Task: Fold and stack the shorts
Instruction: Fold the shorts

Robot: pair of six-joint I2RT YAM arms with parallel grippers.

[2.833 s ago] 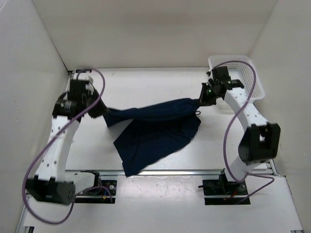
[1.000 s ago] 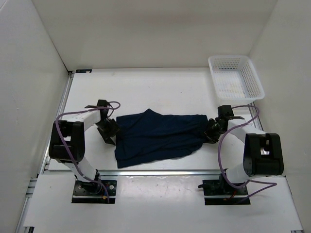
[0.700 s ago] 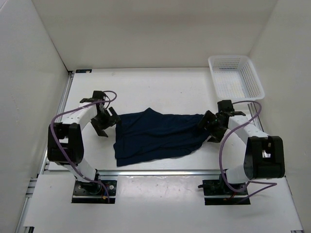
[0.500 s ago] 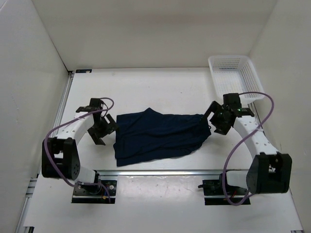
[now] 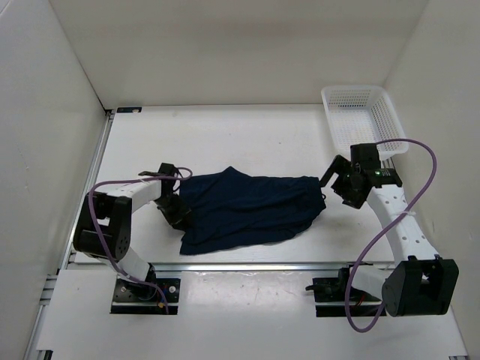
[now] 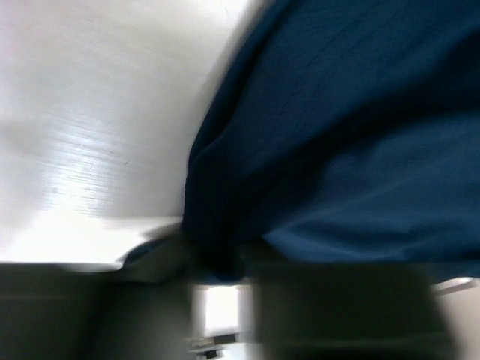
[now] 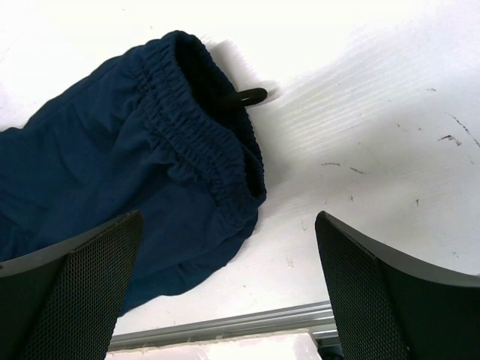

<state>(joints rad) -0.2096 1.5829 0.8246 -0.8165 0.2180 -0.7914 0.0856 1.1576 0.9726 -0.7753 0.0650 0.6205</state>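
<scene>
Navy shorts: flat on table, waistband at right.
My left gripper: at their left edge; grip too blurred to tell.
My right gripper: spread wide, beside waistband.

Navy shorts, white mesh basket

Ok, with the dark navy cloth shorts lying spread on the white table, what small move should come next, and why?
Probably close the left gripper on the shorts' left edge and pull it toward the back. The right gripper is open and clear of the dark navy cloth shorts, while the left gripper sits low at that left edge, grip too blurred to judge. A fold likely needs that edge held.
</scene>
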